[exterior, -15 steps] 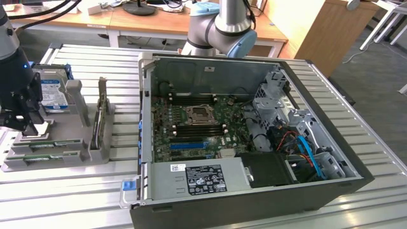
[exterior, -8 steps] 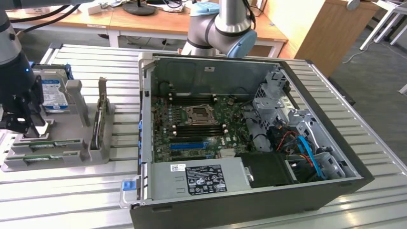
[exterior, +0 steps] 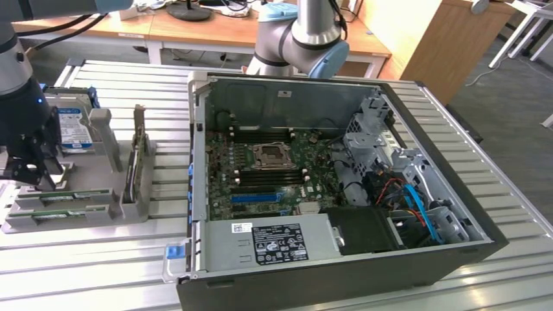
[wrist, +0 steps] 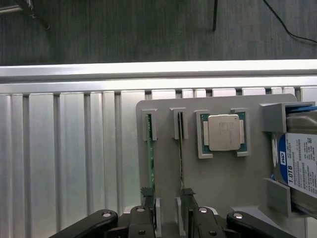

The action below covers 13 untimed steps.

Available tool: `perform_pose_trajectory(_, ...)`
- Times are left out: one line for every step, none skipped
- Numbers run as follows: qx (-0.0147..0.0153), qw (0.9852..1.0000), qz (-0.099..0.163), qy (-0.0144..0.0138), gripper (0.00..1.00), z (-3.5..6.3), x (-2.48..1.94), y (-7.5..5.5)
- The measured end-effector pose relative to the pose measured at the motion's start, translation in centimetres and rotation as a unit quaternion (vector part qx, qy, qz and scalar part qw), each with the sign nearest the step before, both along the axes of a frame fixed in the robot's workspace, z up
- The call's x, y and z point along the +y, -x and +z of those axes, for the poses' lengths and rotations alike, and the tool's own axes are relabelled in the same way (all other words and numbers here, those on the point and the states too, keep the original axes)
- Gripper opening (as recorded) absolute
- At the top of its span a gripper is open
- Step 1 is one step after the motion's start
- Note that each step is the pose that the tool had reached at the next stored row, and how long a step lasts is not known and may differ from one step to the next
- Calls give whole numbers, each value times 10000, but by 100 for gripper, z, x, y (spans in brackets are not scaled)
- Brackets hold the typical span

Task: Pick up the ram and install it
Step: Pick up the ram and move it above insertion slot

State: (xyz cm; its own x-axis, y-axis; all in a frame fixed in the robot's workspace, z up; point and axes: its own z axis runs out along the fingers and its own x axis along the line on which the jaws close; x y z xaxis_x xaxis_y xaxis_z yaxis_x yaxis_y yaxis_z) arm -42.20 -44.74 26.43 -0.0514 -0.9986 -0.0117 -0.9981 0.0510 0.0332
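Observation:
Two ram sticks stand on edge in the slots of a grey holder point(wrist: 163, 114): one green ram stick point(wrist: 150, 158) and a second ram stick point(wrist: 181, 163) beside it. My gripper point(wrist: 167, 201) hangs just above their near ends, open, with one fingertip point(wrist: 147, 194) over the first stick and the other over the second. It holds nothing. In the exterior view the gripper point(exterior: 28, 173) hovers over the holder point(exterior: 87, 220) at the exterior view's left, where the ram sticks point(exterior: 76, 195) lie low in it. The motherboard's memory slots point(exterior: 269, 173) sit inside the open PC case point(exterior: 346, 272).
A silver CPU point(wrist: 224, 133) and a blue-labelled hard drive point(wrist: 299, 166) share the holder with the sticks. A second arm's base point(exterior: 298, 39) stands behind the case. Cables and a drive cage point(exterior: 406, 194) crowd the case on the exterior view's right. The table is ribbed aluminium point(wrist: 69, 158).

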Motion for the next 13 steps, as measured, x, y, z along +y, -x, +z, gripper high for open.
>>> perform_pose_trajectory(-2, 10000, 0, 0, 36, -11, 0, 0)
perform_pose_trajectory(-3, 10000, 0, 0, 36, -22, 0, 0)
perform_pose_trajectory(-4, 10000, 0, 0, 36, -32, 0, 0)
perform_pose_trajectory(-5, 10000, 0, 0, 36, -42, 0, 0)
perform_pose_trajectory(-6, 10000, 0, 0, 36, -50, 0, 0)
perform_pose_trajectory(-7, 10000, 0, 1, 36, -53, 0, 0)
perform_pose_trajectory(-8, 10000, 0, 0, 36, -54, 0, 0)
perform_pose_trajectory(-10, 10000, 0, -1, 36, -56, 0, 0)
perform_pose_trajectory(-14, 10000, 0, -2, 36, -58, 0, 0)
perform_pose_trajectory(-16, 10000, 0, -3, 36, -59, 0, 0)
perform_pose_trajectory(-17, 10000, 0, -3, 36, -59, 0, 0)
perform_pose_trajectory(-18, 10000, 0, -3, 36, -60, 0, 0)
perform_pose_trajectory(-18, 10000, 0, -3, 36, -60, 0, 0)
